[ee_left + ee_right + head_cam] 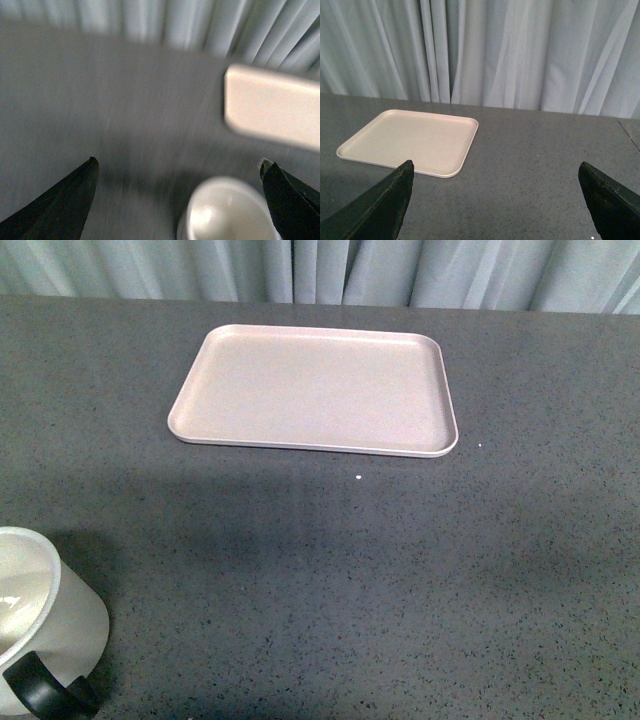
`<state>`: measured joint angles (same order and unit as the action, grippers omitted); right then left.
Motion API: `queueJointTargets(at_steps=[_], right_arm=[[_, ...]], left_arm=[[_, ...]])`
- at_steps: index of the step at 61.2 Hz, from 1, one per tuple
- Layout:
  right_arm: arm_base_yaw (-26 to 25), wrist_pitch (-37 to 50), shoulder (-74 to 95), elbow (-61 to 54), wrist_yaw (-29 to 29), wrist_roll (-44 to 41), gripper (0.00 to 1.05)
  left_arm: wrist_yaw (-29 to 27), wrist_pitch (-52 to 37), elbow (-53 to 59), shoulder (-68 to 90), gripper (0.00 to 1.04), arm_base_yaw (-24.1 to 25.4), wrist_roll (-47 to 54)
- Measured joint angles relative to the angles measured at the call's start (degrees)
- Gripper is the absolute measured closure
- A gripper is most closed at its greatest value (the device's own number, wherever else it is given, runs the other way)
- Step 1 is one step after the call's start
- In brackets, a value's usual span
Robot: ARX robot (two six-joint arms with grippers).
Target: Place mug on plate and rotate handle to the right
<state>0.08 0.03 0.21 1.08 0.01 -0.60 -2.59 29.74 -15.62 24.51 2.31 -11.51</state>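
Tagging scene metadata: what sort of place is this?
Probably a lab or staged test bench, not a home kitchen: a dark speckled tabletop, a plain pale curtain closing off the back, and a plate and a mug set out on it.

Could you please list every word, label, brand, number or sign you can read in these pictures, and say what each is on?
None: no text can be read in any view.
The mug shows only plain white and its black handle.
The plate, table and curtain bear no markings.
The left wrist view is blurred; no lettering can be made out there.
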Motion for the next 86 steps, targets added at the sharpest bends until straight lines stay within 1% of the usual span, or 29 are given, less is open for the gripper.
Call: queueJointTargets(at_steps=[2, 6, 11, 19, 28, 40, 48, 58, 86], right_arm=[[0.0, 0.0, 0.0, 0.0, 0.0, 0.0, 0.09], [0.0, 0.0, 0.0, 0.0, 0.0, 0.0, 0.09], [0.0, 0.0, 0.0, 0.0, 0.0, 0.0, 0.09], [0.0, 0.0, 0.0, 0.0, 0.0, 0.0, 0.09], [0.0, 0.0, 0.0, 0.0, 0.0, 0.0, 0.09], [0.0, 0.0, 0.0, 0.0, 0.0, 0.0, 0.09], [0.0, 0.0, 0.0, 0.0, 0.0, 0.0, 0.09], [0.0, 0.0, 0.0, 0.0, 0.0, 0.0, 0.09], [0.0, 0.0, 0.0, 0.0, 0.0, 0.0, 0.09]], left_arm=[[0.7, 0.3, -1.2, 3.5, 0.09, 0.6, 0.1], [3.2, -3.6, -4.4, 12.1, 0.09, 2.1, 3.8], [4.5, -6.9, -7.2, 18.3, 0.09, 2.8, 9.1], [6.1, -9.0, -10.7, 26.4, 0.09, 2.3, 17.5], [6.5, -10.7, -12.0, 32.3, 0.09, 1.4, 22.3], [8.1, -15.1, -12.1, 39.1, 0.09, -1.4, 23.7], [8.5, -18.2, -12.1, 43.8, 0.09, -2.3, 23.6], [8.9, -20.8, -12.1, 49.1, 0.09, -2.4, 23.7], [10.3, -23.8, -12.3, 57.9, 0.09, -1.0, 25.7]])
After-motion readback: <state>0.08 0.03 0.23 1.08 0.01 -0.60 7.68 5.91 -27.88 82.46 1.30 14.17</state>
